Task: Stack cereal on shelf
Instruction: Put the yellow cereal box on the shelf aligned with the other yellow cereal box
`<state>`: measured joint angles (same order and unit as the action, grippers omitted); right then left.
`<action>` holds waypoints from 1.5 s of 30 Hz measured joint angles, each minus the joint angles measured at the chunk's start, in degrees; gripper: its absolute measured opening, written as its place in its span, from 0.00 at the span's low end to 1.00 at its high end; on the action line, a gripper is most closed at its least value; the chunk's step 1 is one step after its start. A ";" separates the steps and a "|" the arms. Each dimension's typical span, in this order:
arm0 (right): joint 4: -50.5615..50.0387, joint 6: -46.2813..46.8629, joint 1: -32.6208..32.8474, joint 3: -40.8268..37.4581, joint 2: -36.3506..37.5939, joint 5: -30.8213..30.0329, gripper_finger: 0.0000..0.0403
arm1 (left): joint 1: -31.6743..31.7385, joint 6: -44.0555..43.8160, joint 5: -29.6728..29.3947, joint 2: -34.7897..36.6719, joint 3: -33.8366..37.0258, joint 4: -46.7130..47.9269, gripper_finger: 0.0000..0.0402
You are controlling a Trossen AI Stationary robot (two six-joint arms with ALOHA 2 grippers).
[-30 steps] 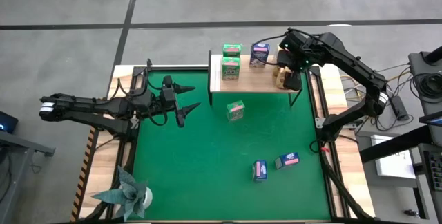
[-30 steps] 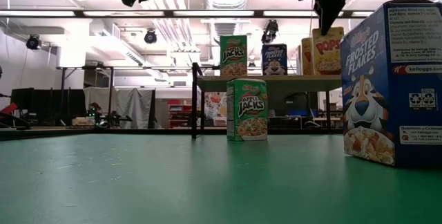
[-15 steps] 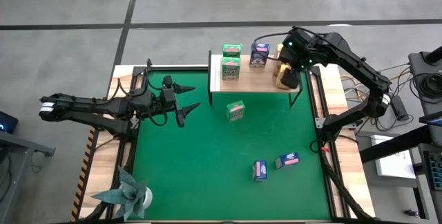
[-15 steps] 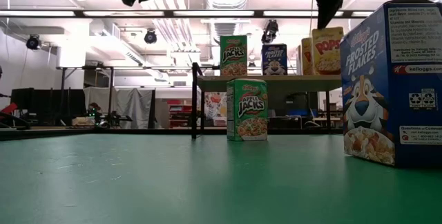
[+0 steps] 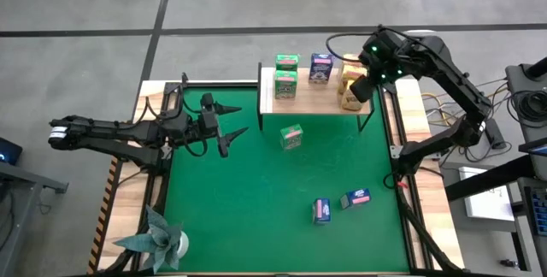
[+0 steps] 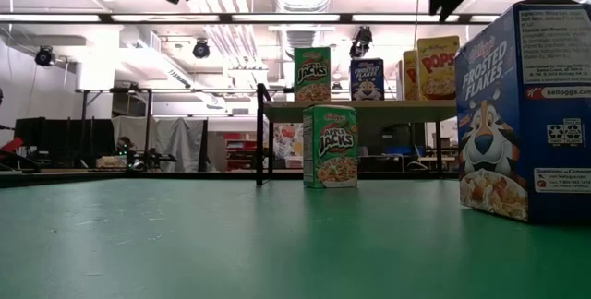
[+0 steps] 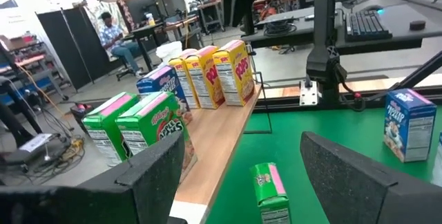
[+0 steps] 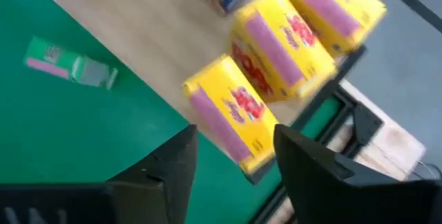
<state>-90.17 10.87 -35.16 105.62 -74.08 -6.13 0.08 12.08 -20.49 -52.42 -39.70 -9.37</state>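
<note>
The cereal is sitting in two groups right now. Up on the shelf (image 5: 316, 97) you're looking at two green boxes (image 5: 285, 73) at its left end, one blue box (image 5: 321, 67) next to them, and three yellow boxes (image 5: 352, 82) crowding the right end. Those yellow ones are standing side by side, and the nearest one is sitting right at the shelf's front corner.

Down on the green mat (image 5: 256, 200) a third green box (image 5: 291, 136) is standing just in front of the shelf, while two blue boxes (image 5: 338, 205) are standing near each other farther toward the front right.

Your right gripper (image 5: 373, 61) is hanging above the yellow boxes at the shelf's right end, not touching any of them. Its fingers are standing apart with nothing between them.

Your left gripper (image 5: 224, 127) is hovering over the left side of the mat, well apart from every box, and its fingers are spreading wide with nothing in them. A folded teal paper plant (image 5: 158, 238) is sitting at the front left corner.
</note>
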 joint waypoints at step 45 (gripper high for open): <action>16.40 11.57 0.02 -26.79 13.44 -14.26 0.03 | 0.11 12.36 -0.15 -0.02 -0.02 -7.21 0.68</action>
<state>-73.77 22.44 -35.14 78.83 -60.65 -20.39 0.19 24.44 -20.64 -52.45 -39.72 -16.57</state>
